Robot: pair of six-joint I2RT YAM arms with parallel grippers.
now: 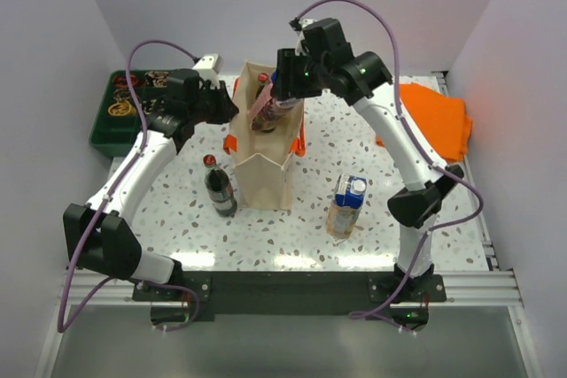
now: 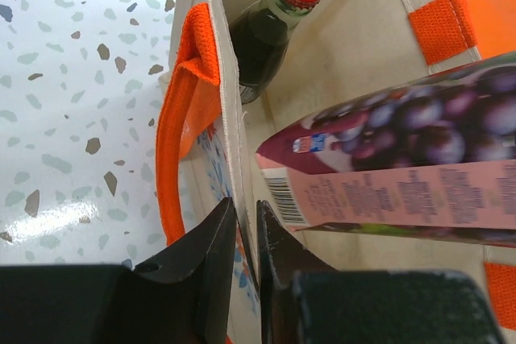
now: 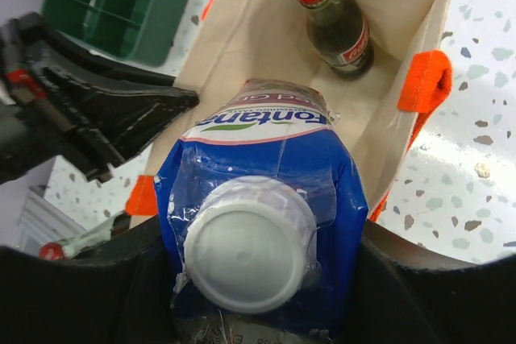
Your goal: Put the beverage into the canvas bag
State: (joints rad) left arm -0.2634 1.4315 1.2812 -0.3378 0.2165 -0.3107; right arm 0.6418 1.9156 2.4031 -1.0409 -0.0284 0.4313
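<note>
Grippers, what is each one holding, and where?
Right gripper holds the juice carton near its capped top; left gripper pinches the canvas bag at its rim.

Top camera: high behind the near edge, looking down on the whole worktop [image 1: 306,227]. Both wrist cameras sit close above the bag [image 2: 355,46], facing into its mouth; all views share it.

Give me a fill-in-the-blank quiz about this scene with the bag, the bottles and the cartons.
The right gripper holds a juice carton printed with ___.
The cola bottle inside the canvas bag has a ___ cap.
The left gripper pinches the bag's wall beside an ___ handle.
Outside the bag stand another cola bottle and a second ___.
Missing words: grapes, red, orange, carton.
</note>
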